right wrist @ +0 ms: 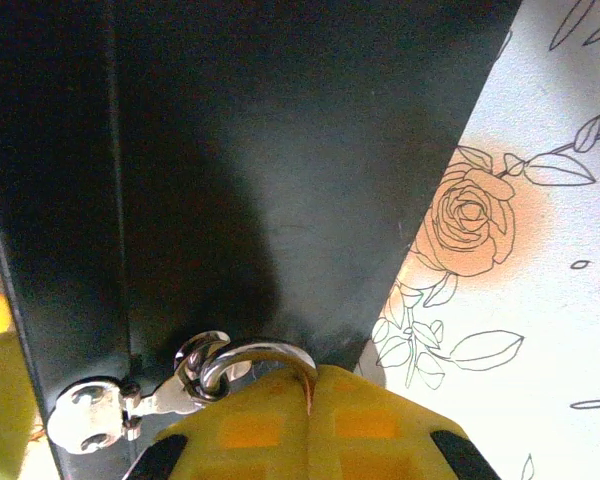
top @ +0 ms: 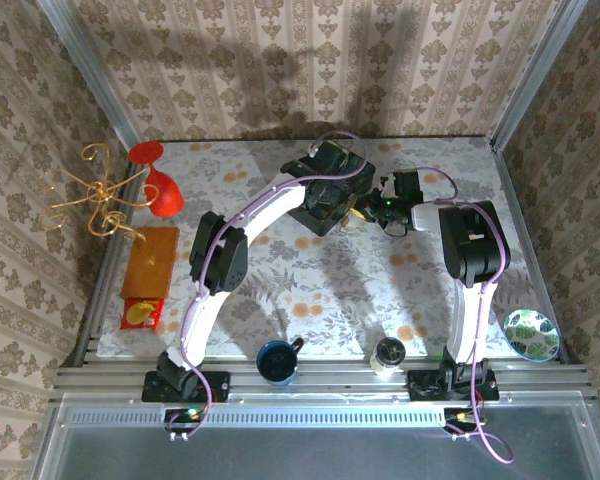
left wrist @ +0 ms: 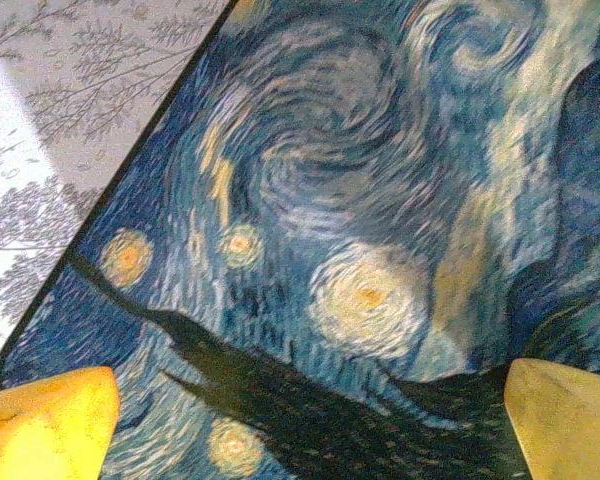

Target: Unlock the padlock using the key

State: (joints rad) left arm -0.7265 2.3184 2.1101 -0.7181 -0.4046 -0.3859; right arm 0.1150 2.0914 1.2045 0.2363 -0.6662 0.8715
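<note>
The dark blue painted box (top: 322, 205) stands at the back middle of the table. My left gripper (left wrist: 308, 418) hangs open just above the box's swirled lid (left wrist: 360, 200), its yellow fingertips (left wrist: 50, 420) wide apart. My right gripper (right wrist: 313, 385) is at the box's dark side wall (right wrist: 280, 150), its yellow fingers pressed together. The padlock's thin silvery shackle (right wrist: 270, 352) arches out from between them and passes through the ring of the box's silver clasp (right wrist: 90, 415). The padlock's brass body is hidden inside the fingers. From above, the right gripper (top: 377, 207) sits right of the box.
A red goblet (top: 156, 186) and a gold wire stand (top: 90, 195) are at the back left, with an orange box (top: 150, 262) and a red packet (top: 140, 315) below them. A blue cup (top: 277, 362), a jar (top: 387, 355) and a patterned bowl (top: 531, 334) line the near edge.
</note>
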